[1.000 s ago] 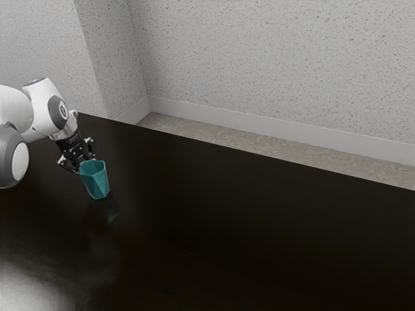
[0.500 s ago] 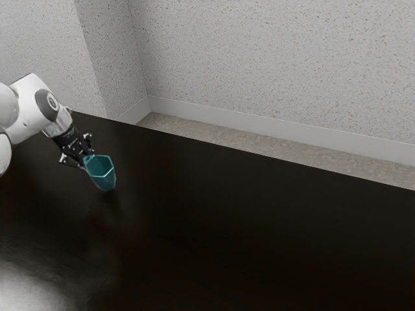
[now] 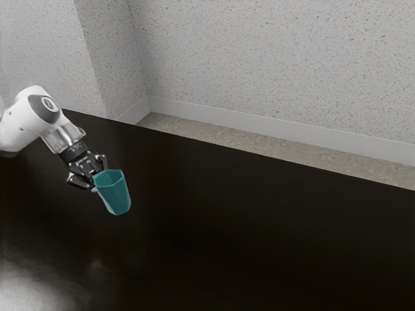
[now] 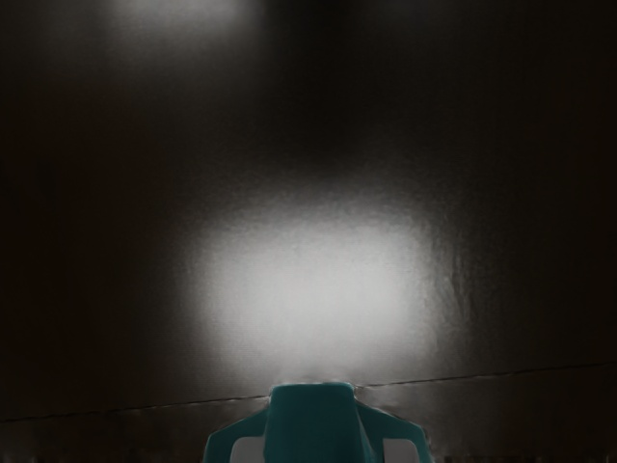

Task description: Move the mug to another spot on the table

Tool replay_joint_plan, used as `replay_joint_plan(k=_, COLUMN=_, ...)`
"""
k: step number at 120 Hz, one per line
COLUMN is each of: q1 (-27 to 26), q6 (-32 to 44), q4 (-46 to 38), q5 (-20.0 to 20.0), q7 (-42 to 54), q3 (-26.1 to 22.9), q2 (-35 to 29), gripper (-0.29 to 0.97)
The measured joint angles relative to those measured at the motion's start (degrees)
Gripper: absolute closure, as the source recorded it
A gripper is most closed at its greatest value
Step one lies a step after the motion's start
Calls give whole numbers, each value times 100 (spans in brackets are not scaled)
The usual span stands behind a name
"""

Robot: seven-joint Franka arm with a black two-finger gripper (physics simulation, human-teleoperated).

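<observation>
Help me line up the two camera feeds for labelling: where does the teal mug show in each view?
Exterior view: the teal mug is toward the exterior view's left, tilted, with its rim gripped by the gripper over the dark table.
Wrist view: the teal mug sits just under the hand, with the table behind it.
Shared landmark: the dark glossy table.

Soft, even light washed the speckled grey wall (image 3: 272, 58); the glossy black table (image 3: 259, 233) lay dim, with white glare at the exterior view's lower left.
</observation>
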Motion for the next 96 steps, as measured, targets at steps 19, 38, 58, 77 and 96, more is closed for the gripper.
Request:
replay_joint_plan(k=19, q1=-430, q6=256, q4=-523, q5=15, q7=0, q3=-49, q2=-146, gripper=75)
replay_joint_plan(k=38, q1=-725, q6=664, q4=-625, q5=14, q7=-9, q3=-52, q2=-87, gripper=75)
replay_joint_plan(k=58, q1=-766, q6=1015, q4=-619, q5=-99, q7=-23, q3=-139, q2=112, gripper=75)
replay_joint_plan(k=77, q1=-766, q6=1259, q4=-616, q5=-305, q7=-4, q3=-232, q2=243, gripper=47)
replay_joint_plan(k=96, q1=-751, q6=1386, q4=-622, q5=-393, q7=25, q3=-237, q2=213, gripper=22)
